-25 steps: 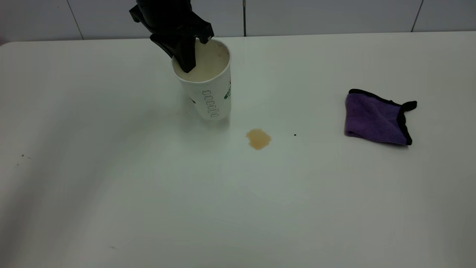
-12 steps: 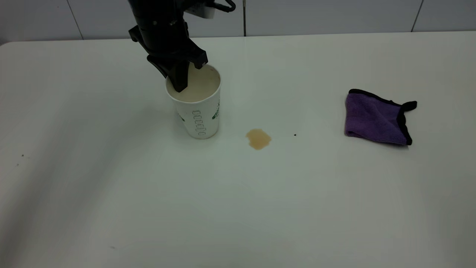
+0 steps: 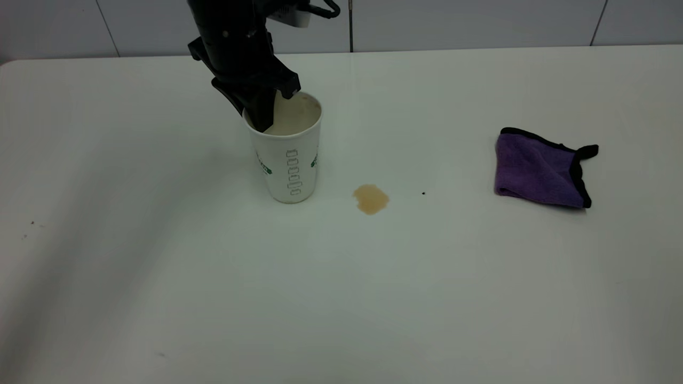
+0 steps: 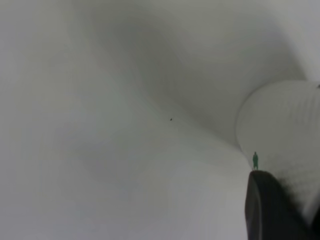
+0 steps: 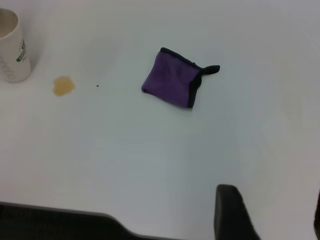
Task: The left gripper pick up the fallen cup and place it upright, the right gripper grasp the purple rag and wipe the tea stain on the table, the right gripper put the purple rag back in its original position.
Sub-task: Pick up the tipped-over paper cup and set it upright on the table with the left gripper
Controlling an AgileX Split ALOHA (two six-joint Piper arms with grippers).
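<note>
Cup (image 3: 288,154) stood upright on the table (image 3: 341,298), just left of the tea stain (image 3: 371,199).
The left gripper (image 3: 265,109) was at its rim, fingers opening to release it; purple rag (image 3: 541,168) lay well right of the stain, the right gripper (image 5: 265,212) apparently open, away from it.

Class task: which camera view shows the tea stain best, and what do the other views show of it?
The exterior view: the stain lies unobstructed, between the cup and the rag. The right wrist view shows it smaller, near the frame's edge. The left wrist view does not show it.
</note>
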